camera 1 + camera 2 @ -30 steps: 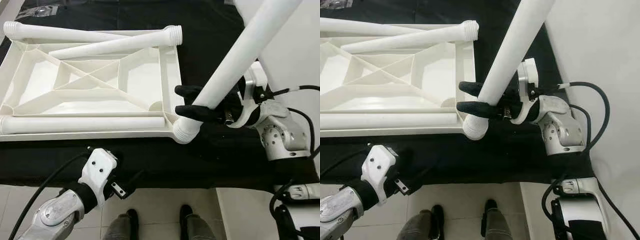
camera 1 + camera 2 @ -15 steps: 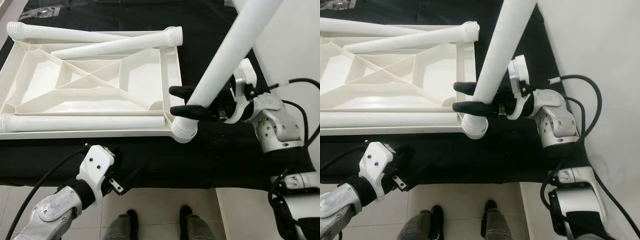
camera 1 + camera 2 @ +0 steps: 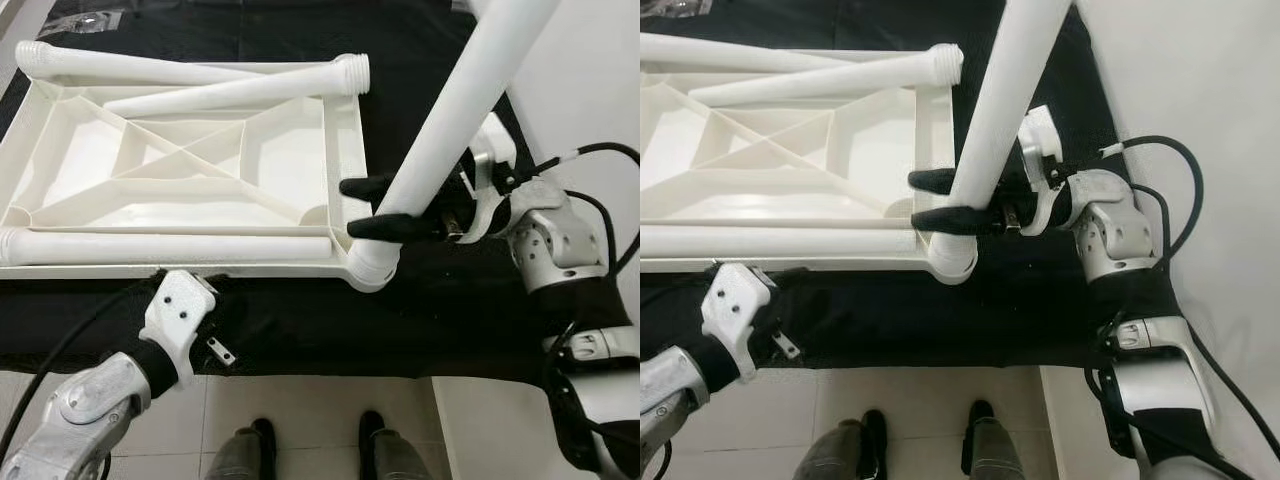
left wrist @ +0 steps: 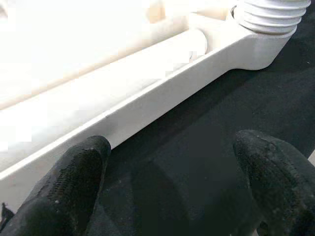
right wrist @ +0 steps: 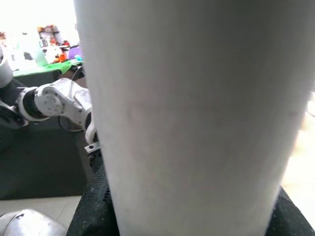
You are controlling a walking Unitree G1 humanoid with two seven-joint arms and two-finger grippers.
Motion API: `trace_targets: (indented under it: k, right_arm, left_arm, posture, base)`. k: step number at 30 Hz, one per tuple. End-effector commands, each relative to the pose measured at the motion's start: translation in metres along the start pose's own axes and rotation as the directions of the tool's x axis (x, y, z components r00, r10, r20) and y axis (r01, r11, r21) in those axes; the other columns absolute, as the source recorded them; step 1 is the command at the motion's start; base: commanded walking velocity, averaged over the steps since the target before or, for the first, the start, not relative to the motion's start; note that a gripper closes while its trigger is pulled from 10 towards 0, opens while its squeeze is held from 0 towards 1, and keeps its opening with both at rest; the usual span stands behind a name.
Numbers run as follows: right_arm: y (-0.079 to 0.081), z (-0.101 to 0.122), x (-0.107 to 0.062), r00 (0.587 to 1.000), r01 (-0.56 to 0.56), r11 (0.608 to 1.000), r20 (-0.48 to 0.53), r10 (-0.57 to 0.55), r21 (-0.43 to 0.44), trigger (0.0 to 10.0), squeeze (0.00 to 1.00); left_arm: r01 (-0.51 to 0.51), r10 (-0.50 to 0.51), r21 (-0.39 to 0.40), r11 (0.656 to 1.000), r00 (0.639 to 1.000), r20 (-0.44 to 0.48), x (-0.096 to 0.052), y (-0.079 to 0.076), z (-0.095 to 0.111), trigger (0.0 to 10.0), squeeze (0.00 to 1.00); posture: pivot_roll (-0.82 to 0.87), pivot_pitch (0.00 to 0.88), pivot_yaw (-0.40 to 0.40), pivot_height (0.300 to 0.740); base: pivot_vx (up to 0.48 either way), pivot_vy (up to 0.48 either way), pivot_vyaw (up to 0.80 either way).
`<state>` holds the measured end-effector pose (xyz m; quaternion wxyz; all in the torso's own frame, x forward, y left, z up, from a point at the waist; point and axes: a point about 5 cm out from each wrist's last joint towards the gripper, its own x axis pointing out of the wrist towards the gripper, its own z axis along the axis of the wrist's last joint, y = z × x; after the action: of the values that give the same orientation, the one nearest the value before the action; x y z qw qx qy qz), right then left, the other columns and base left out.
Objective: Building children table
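The white table top (image 3: 340, 130) lies upside down on a black cloth. A white table leg (image 3: 470, 90) stands tilted in its near right corner socket (image 3: 372, 265). My right gripper (image 3: 350, 208) is shut on this leg just above the socket, one finger on each side; the leg (image 5: 197, 113) looms close in the right wrist view. One loose leg (image 3: 170, 246) lies along the front rim and two more (image 3: 230, 92) lie across the back. My left gripper (image 4: 170, 187) is open over the cloth beside the front rim (image 4: 147, 103), holding nothing.
The black cloth (image 3: 440, 320) ends at the table's near edge, with tiled floor (image 3: 480, 420) below. A person's shoes (image 3: 310, 445) stand close to that edge. A white wall (image 3: 590, 80) runs along the right. Cables trail from both arms.
My left gripper has moved forward from the cloth's near edge up to the table top's front rim. The right gripper stays on the leg, which now stands a little steeper.
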<state>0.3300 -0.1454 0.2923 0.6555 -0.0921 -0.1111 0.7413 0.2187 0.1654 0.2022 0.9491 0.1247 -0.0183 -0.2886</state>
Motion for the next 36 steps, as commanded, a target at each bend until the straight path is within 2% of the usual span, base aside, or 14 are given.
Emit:
trace_targets:
  k: [1, 9, 10, 15, 25, 27, 36]
  right_arm:
    - [0.007, -0.023, 0.003, 0.995, -0.053, 0.994, -0.080, 0.061, 0.096, 10.0, 0.00]
    - [0.002, -0.026, 0.014, 0.975, -0.097, 0.994, -0.198, 0.104, 0.047, 10.0, 0.00]
    - [-0.001, -0.027, 0.016, 0.973, -0.088, 0.996, -0.215, 0.090, 0.018, 10.0, 0.00]
    - [-0.006, -0.029, 0.017, 0.973, -0.030, 0.999, -0.230, 0.025, -0.020, 10.0, 0.00]
    - [-0.003, -0.026, 0.007, 0.983, -0.038, 0.999, -0.176, 0.043, 0.031, 10.0, 0.00]
    - [0.002, -0.023, 0.007, 0.986, -0.073, 0.994, -0.147, 0.084, 0.075, 10.0, 0.00]
    - [0.003, -0.030, 0.009, 0.971, -0.093, 0.991, -0.212, 0.112, 0.096, 10.0, 0.00]
  left_arm:
    - [0.017, -0.017, 0.000, 1.000, 1.000, -0.025, -0.003, 0.000, -0.002, 10.0, 0.00]
    - [0.023, -0.023, 0.008, 1.000, 1.000, -0.019, -0.003, 0.000, 0.001, 10.0, 0.00]
    - [0.024, -0.023, 0.009, 1.000, 1.000, -0.018, -0.003, 0.000, 0.002, 10.0, 0.00]
    - [0.026, -0.026, 0.006, 1.000, 0.999, -0.018, -0.003, 0.000, 0.003, 10.0, 0.00]
    - [0.038, -0.038, 0.004, 0.999, 0.999, -0.016, -0.001, -0.001, 0.003, 10.0, 0.00]
    - [0.040, -0.040, 0.005, 0.999, 0.999, -0.014, 0.000, -0.002, 0.003, 10.0, 0.00]
    - [0.044, -0.044, 0.001, 0.999, 0.999, -0.015, 0.000, -0.004, 0.004, 10.0, 0.00]
  posture:
    - [0.12, 0.400, -0.027, 0.740]
    - [0.12, 0.408, -0.027, 0.740]
    - [0.12, 0.412, -0.031, 0.740]
    - [0.12, 0.415, -0.030, 0.740]
    - [0.12, 0.411, -0.028, 0.740]
    - [0.12, 0.411, -0.030, 0.740]
    - [0.12, 0.414, -0.033, 0.740]
  base:
    - [0.000, 0.000, 0.00]
    - [0.000, 0.000, 0.00]
    - [0.000, 0.000, 0.00]
    - [0.000, 0.000, 0.00]
    - [0.000, 0.000, 0.00]
    - [0.000, 0.000, 0.00]
    - [0.000, 0.000, 0.00]
